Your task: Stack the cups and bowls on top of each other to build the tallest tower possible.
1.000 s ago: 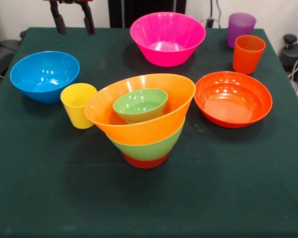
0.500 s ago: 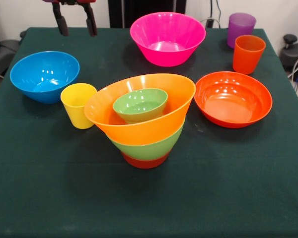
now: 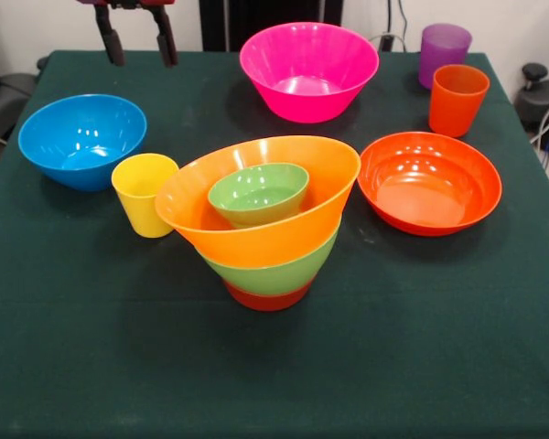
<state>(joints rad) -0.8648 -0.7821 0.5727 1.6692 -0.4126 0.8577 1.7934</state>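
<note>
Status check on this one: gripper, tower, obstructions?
Gripper open, empty, above table's far edge. Tower four bowls, leaning. Yellow cup beside it; nothing blocking.

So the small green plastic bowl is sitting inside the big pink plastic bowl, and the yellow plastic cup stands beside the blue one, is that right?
Not quite. The front view shows the small green plastic bowl inside the large yellow-orange plastic bowl atop the tower, not the big pink plastic bowl, which holds nothing. The yellow plastic cup does stand beside the blue plastic bowl.
</note>
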